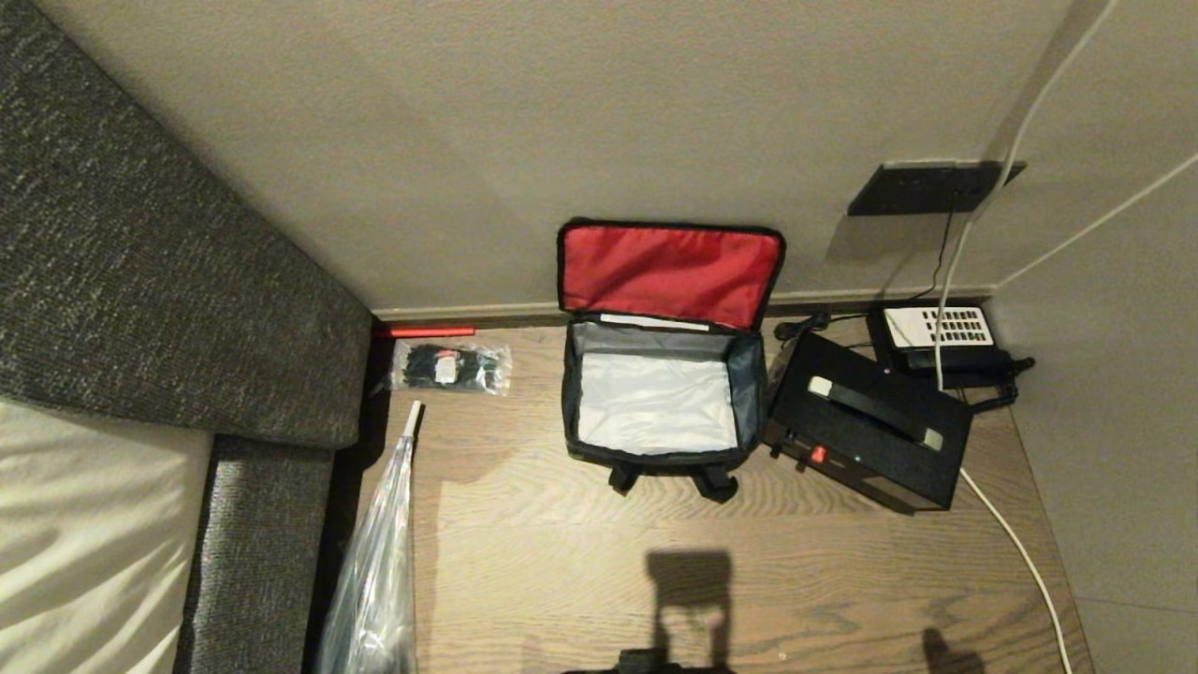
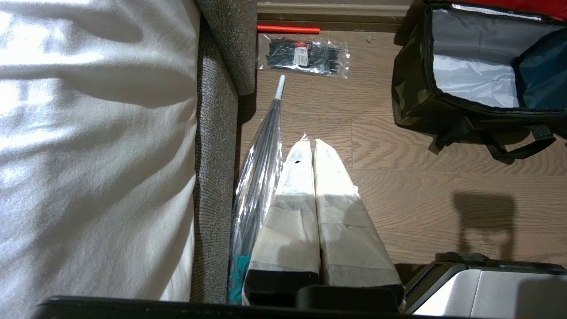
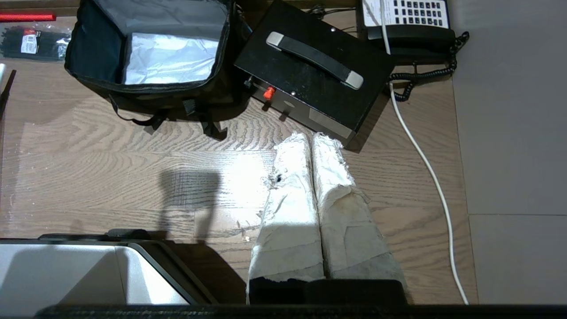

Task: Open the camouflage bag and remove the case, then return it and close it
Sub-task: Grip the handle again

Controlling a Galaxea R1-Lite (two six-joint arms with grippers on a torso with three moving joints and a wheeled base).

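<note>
A: Camouflage bag [image 1: 660, 440] sits on the wood floor [image 1: 562, 562] against the back wall, lid flipped up showing red lining, silvery interior bare.

B: Case?

A: Black case [image 1: 866, 426] is out, on the floor just beside the bag's right side, handle up, near the telephone [image 1: 941, 342] in the right corner.

B: Orientation?

A: Long axis runs diagonally, from back-left toward front-right; red mark edge faces the front.

B: Grippers?

A: Left gripper [image 2: 313, 146] and right gripper [image 3: 312, 139] both clenched, padded fingers pressed together, grasping nothing, hovering near the front of the floor.

B: Step?

A: Removal looks done. I judge the return is next: right gripper needs to release, take the handle, square the case to the bag.
</note>
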